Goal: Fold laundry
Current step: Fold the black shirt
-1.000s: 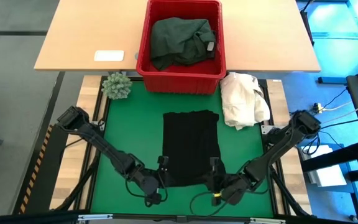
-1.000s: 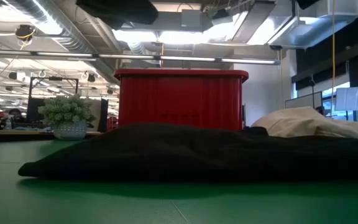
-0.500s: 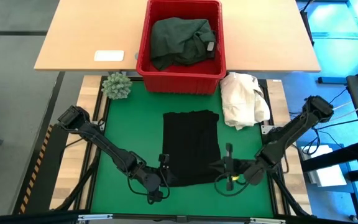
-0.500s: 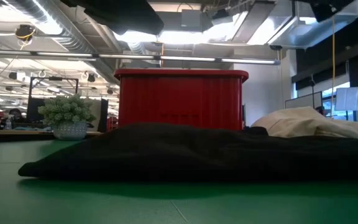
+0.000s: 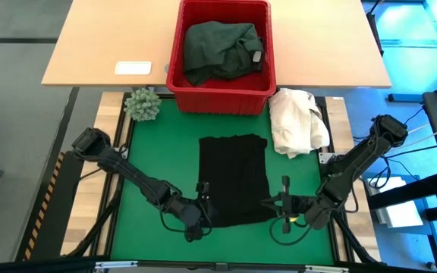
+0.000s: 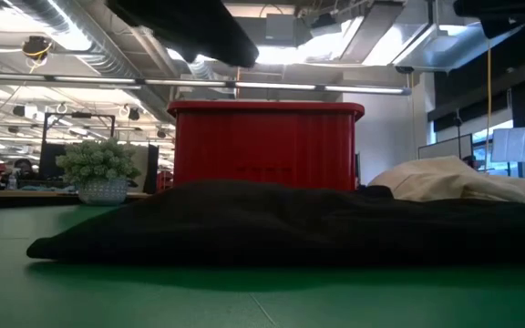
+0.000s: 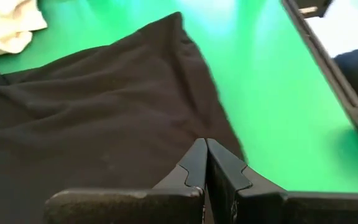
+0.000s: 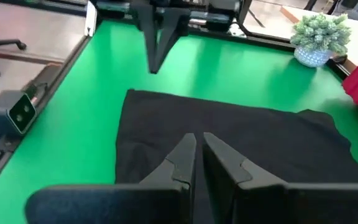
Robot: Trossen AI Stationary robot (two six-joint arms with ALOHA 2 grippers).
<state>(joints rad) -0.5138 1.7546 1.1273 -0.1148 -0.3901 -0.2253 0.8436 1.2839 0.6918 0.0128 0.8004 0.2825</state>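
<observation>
A black garment [image 5: 234,180], folded into a tall rectangle, lies flat on the green mat [image 5: 158,167]; the low view shows it as a low dark mound [image 6: 281,223]. A dark green garment [image 5: 220,47] lies heaped in the red basket [image 5: 222,97] on the far table. My left gripper [image 5: 207,206] hangs shut above the black garment's near left part [image 7: 104,124]. My right gripper [image 5: 273,205] hangs shut above its near right edge [image 8: 241,143], nothing between its fingers. The two point toward each other across the cloth; the left one [image 8: 157,53] shows in the right wrist view.
A cream-white cloth heap [image 5: 298,121] lies at the mat's far right corner, and a small potted plant [image 5: 143,105] stands at its far left. A white card [image 5: 133,68] is on the wooden table. Bare green mat lies on both sides of the garment.
My right gripper has drawn back from the garment's near right corner toward the table's right edge, staying shut. My left gripper has shifted a little toward the right. The black garment lies as before.
</observation>
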